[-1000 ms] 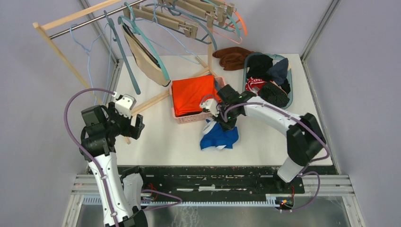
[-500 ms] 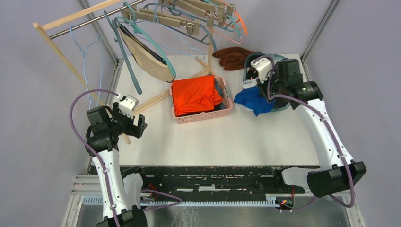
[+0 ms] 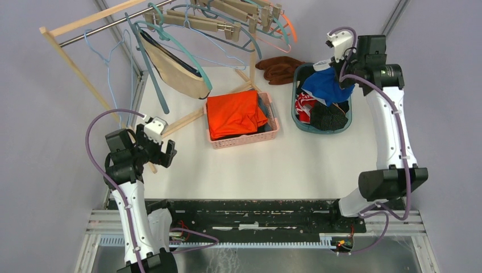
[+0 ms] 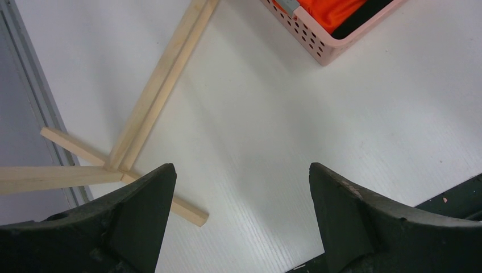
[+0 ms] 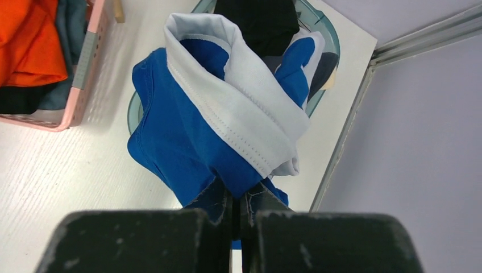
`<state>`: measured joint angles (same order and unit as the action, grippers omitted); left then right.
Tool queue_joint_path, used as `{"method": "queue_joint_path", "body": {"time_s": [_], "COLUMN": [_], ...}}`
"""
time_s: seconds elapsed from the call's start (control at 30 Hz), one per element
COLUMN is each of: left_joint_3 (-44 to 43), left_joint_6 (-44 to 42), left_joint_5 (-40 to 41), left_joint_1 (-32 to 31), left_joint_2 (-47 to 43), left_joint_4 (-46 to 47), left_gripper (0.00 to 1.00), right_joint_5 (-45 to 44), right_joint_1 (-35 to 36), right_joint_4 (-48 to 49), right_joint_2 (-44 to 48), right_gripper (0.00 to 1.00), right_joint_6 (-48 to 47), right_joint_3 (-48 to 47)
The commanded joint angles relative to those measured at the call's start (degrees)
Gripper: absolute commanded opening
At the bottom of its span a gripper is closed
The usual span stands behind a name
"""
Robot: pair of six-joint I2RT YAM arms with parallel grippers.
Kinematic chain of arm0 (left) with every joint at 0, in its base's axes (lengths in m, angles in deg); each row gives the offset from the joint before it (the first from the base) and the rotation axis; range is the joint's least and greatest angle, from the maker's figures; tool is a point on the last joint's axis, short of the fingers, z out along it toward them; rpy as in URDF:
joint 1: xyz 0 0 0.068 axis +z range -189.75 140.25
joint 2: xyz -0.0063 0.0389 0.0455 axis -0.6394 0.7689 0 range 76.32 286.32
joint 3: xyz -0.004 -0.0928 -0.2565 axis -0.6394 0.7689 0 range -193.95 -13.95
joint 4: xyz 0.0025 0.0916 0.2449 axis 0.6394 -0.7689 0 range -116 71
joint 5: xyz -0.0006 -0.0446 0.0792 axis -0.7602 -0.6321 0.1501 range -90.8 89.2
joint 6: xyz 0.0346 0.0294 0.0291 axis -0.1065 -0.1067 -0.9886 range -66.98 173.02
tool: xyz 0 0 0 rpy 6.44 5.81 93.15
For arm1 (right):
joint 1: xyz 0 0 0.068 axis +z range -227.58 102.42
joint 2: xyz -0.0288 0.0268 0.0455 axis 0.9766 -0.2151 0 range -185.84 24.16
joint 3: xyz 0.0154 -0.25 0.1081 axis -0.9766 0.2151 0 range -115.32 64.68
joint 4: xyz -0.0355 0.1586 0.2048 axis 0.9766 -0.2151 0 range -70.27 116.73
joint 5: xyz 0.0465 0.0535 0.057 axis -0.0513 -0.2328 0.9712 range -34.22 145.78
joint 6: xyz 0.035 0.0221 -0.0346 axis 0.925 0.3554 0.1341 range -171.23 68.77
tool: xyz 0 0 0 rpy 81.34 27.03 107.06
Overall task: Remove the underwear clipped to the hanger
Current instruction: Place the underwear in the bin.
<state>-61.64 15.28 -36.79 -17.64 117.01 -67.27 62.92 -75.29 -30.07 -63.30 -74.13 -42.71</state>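
Since half a second ago my right arm has swung further back and now reaches over the far right corner of the surface (image 3: 273, 165), carrying the blue underwear (image 3: 323, 85) with it; the left arm has barely shifted.

From the top camera, the right end effector (image 3: 343, 74) is clenched on the blue underwear, which hangs over the far part of the teal basket (image 3: 299, 114) of mixed clothes. A brown cloth (image 3: 278, 68) lies just left of that basket. The pink basket (image 3: 244, 139) with the orange garment (image 3: 233, 114) sits mid-surface. The beige underwear (image 3: 179, 74) hangs on a teal hanger (image 3: 153, 74) from the wooden rack (image 3: 85, 79) at the far left. The left end effector (image 3: 158, 153) hovers released near the rack's foot.

On the left wrist camera, the left end effector (image 4: 239, 170) has its fingers spread wide, holding nothing, above bare surface (image 4: 273, 125). The rack's wooden foot (image 4: 165, 79) lies to the left and a corner of the pink basket (image 4: 318, 42) shows at the top.

On the right wrist camera, the right end effector (image 5: 236, 202) pinches a fold of the blue underwear (image 5: 170, 142), its white waistband (image 5: 239, 114) bunched on top. Below it I see the teal basket's rim (image 5: 324, 28), and the pink basket (image 5: 85, 62) off to the left.
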Motion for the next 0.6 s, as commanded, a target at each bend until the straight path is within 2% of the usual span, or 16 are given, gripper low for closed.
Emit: {"method": "queue_joint_path", "body": {"time_s": [0.0,0.2,0.57], "left_joint_3": [-1.26,-1.13,-2.85], "left_joint_6": [-2.51,-2.73,-2.48], "left_joint_5": [-0.26,0.21,-0.45], "left_joint_1": [0.09,-0.01,0.02], "left_joint_2": [-0.69,-0.83,-1.25], "left_joint_4": [0.50,0.11,-3.04], "left_gripper": [0.93,0.94,0.94], "right_joint_5": [-0.59,0.23,-1.36], "right_joint_1": [-0.68,-0.70,-0.71], "right_joint_4": [-0.60,0.56,6.30], "right_joint_2": [-4.83,-12.17,-28.47], "right_gripper": [0.01,0.07,0.12], "right_joint_6": [-0.76,0.09,0.39], "right_joint_3": [-4.85,-3.32,7.69]}}
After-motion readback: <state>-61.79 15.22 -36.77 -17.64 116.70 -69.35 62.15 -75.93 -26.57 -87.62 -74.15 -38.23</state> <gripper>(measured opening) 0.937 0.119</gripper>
